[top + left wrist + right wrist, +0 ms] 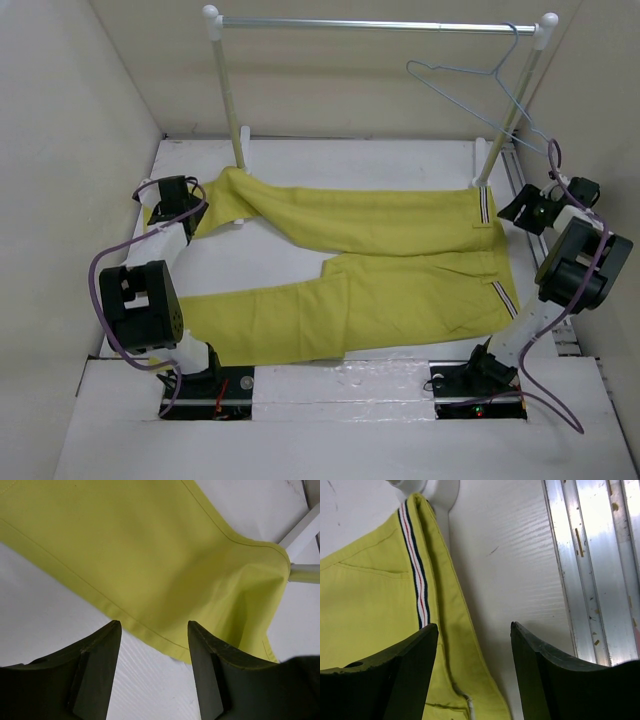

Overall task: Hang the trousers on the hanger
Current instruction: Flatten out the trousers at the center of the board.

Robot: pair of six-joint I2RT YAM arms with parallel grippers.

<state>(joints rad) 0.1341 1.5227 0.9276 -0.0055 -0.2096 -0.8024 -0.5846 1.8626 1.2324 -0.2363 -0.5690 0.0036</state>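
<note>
White surface (400,160) carries the mustard-yellow cloth trousers (400,260) lying flat and ungrasped, the pale blue-grey wire hanger (500,72) hangs bare on the silver rail bar (380,24), the left hand (154,625) by a leg cuff (270,580) and the right hand (474,627) by the striped waistband (415,565) both gape empty; judged: all steps left.

Right gripper (473,627) has its two dark fingers (405,675) spread apart with nothing between them, just yellow cloth and white table (505,555) showing in the gap. The mustard-yellow trousers (365,610) fill the left side, and the left finger overlaps their edge in view. The waistband stripe (416,570) is white with navy and a thin red line. A scuffed metal rail (592,565) runs down the right.
</note>
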